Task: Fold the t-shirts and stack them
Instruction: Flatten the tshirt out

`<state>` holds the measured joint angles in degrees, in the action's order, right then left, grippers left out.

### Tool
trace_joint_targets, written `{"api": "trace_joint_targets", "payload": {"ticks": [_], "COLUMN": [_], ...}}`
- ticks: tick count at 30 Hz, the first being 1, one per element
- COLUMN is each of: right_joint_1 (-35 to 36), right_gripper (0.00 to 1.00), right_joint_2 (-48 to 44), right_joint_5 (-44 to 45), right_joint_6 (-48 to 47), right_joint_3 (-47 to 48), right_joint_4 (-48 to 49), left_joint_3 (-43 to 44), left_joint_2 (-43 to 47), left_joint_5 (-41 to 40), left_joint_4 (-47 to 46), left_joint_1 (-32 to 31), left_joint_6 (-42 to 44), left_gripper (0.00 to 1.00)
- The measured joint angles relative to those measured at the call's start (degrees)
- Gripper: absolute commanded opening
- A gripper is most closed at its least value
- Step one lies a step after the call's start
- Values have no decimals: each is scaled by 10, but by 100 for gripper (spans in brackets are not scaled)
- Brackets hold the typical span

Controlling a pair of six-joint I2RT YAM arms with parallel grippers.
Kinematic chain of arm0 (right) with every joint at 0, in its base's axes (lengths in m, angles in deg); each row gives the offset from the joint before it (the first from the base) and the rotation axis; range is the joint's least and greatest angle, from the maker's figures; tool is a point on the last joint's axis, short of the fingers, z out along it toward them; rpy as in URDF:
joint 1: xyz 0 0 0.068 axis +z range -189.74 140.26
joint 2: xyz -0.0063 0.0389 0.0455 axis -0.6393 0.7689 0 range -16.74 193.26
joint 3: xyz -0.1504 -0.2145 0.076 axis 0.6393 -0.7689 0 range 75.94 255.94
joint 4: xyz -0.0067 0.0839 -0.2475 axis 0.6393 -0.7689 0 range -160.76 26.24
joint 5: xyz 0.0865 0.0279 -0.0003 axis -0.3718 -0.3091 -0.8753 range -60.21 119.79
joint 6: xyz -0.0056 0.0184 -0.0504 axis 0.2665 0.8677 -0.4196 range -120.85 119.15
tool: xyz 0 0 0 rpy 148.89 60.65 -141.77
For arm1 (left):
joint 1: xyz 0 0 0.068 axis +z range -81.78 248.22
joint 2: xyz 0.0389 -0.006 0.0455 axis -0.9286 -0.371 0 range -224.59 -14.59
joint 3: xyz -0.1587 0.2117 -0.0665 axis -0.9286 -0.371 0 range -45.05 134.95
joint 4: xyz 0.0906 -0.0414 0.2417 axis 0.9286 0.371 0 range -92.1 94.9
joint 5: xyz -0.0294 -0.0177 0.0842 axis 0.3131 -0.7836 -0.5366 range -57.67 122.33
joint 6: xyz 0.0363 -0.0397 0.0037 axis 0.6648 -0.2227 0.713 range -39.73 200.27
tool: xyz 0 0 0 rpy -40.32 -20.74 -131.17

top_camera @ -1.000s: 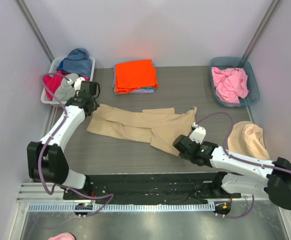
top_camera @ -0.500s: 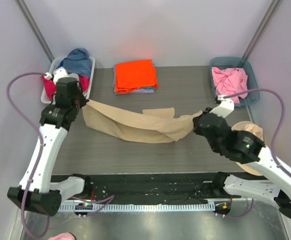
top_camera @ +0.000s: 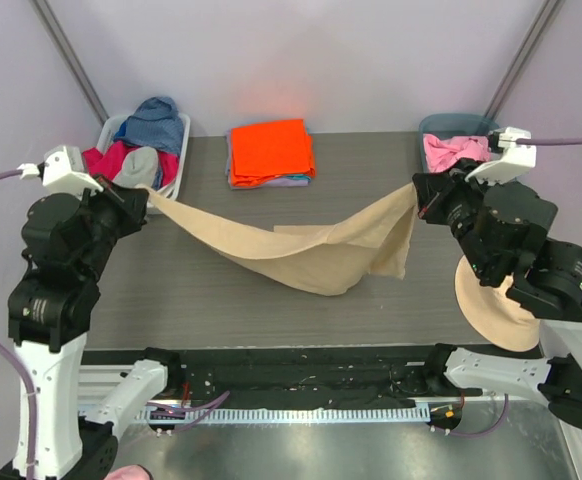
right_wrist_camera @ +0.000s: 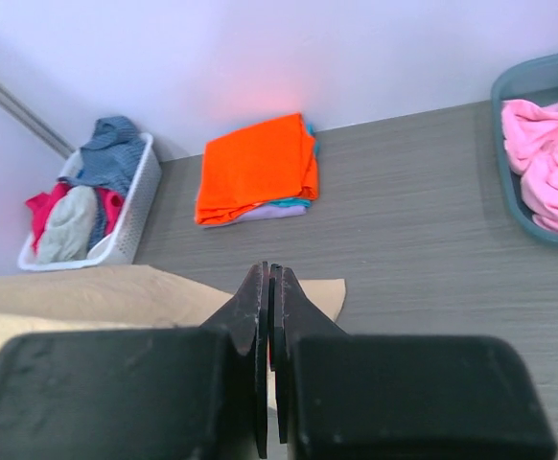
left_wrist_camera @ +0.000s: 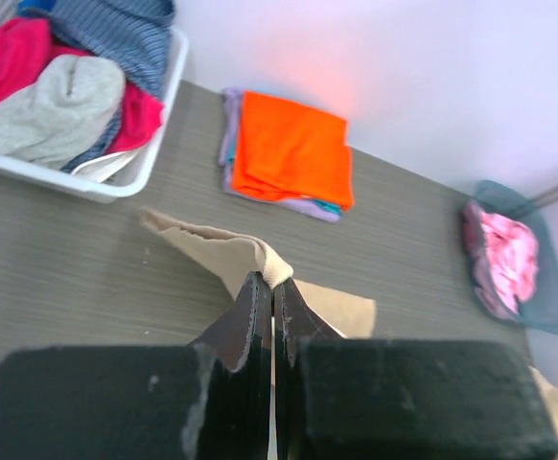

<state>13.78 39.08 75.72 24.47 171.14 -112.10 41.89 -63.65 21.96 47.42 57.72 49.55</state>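
Both pairs of jaws, clamped on the tan shirt (top_camera: 306, 262), have lifted it from the bench (top_camera: 371, 180); it sags between them, ready to lay flat.

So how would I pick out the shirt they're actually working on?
Find the grey table. Over its middle sags the tan shirt, pinched by the left gripper and right gripper. It alone hangs stretched, not folded or binned.

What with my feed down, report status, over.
Left gripper, right gripper shut on tan shirt. Shirt hangs slung between them over table. Nothing in the way.
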Motion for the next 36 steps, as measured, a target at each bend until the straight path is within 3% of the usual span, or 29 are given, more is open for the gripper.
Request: {"api": "trace_joint_targets", "payload": {"ticks": [5, 12, 17, 26, 32, 36], "right_joint_1": [0, 0, 0, 0, 0, 0], "right_gripper": [1, 1, 1, 1, 1, 1], "right_joint_2": [-27, -74, -7, 153, 169, 129], "right_joint_5": [-50, -122, -129, -148, -150, -131], "right_joint_6": [8, 34, 28, -15, -23, -16], "right_joint_3": [4, -4, 89, 275, 259, 156], "right_joint_4": [-13, -88, -121, -132, -132, -106], "left_joint_3": [12, -51, -93, -79, -78, -94], "left_joint_2": [56, 183, 177, 139, 140, 140], "left_joint_5": [52, 94, 105, 110, 110, 110], "left_joint_4": [27, 62, 84, 95, 94, 94], "left_joint_1": [0, 0, 0, 0, 0, 0], "left_joint_6": [-7, -38, -51, -48, -48, -48], "left_gripper": [0, 0, 0, 0, 0, 0]}}
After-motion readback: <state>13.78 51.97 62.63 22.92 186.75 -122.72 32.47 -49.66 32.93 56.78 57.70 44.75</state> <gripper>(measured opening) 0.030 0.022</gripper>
